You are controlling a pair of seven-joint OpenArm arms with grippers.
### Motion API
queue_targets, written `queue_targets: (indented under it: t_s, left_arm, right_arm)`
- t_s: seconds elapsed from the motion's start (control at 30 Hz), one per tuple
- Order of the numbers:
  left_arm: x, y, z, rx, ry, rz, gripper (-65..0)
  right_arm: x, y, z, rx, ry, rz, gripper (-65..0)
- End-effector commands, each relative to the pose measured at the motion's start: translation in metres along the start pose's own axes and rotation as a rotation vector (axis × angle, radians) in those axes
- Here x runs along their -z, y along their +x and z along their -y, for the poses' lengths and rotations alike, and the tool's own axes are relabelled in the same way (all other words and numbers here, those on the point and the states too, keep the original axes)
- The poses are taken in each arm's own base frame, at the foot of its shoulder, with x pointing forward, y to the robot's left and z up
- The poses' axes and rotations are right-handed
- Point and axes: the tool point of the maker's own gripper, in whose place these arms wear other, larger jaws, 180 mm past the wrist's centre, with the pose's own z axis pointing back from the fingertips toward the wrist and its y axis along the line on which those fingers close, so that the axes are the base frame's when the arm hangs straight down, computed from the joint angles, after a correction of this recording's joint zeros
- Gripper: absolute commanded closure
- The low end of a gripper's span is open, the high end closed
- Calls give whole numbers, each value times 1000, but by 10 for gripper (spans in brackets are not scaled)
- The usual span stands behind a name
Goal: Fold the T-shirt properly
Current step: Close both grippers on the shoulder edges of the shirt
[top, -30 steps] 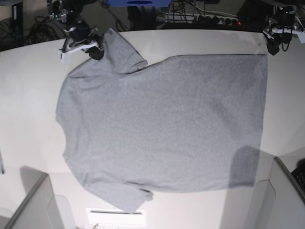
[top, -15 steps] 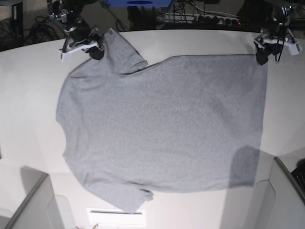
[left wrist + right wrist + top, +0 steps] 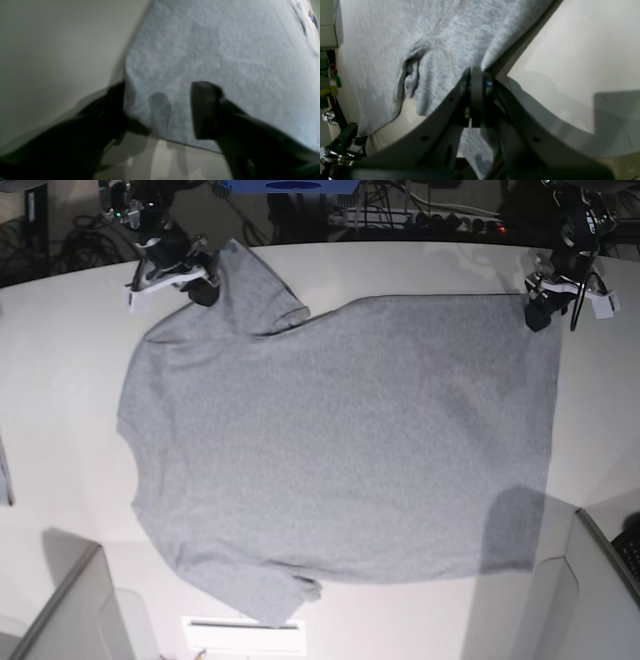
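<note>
Fingers at two corners of the T-shirt, fold not yet begun.

Going left to right in the base view: the right gripper has its fingers pressed together on the edge of the sleeve, while the T-shirt lies flat, plain side up, across the white counter; the left gripper straddles the hem corner, fingers wide and not yet gripping. Judging from this, the left may close on one layer only, or on none, so lifting would drag the cloth askew.
</note>
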Motion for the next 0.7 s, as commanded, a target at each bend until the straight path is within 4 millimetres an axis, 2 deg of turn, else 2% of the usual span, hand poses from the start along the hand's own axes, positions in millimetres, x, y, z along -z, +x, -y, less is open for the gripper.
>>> queue_targets:
  t_s: [0.0,0.13,0.2,0.27,0.47,0.67]
  left_arm:
    - [-3,-6,-6,18,22,-43,-281]
    - [-3,-7,-5,18,21,-45,-196]
    - [-3,-7,-5,18,21,-45,-112]
    - [-3,-5,-4,26,18,-44,0]
    - [-6,2,3,60,9,-31,0]
    - [-14,9,7,95,6,-14,0]
  right_arm:
    - [-3,-9,12,-4,-51,-37,0]
    - [-3,-8,12,-3,-51,-36,0]
    - [-3,-8,12,-3,-51,-34,0]
    - [-3,-8,12,-3,-51,-32,0]
    - [-5,-8,12,-4,-51,-30,0]
    - [-21,1,-9,-36,-9,6,0]
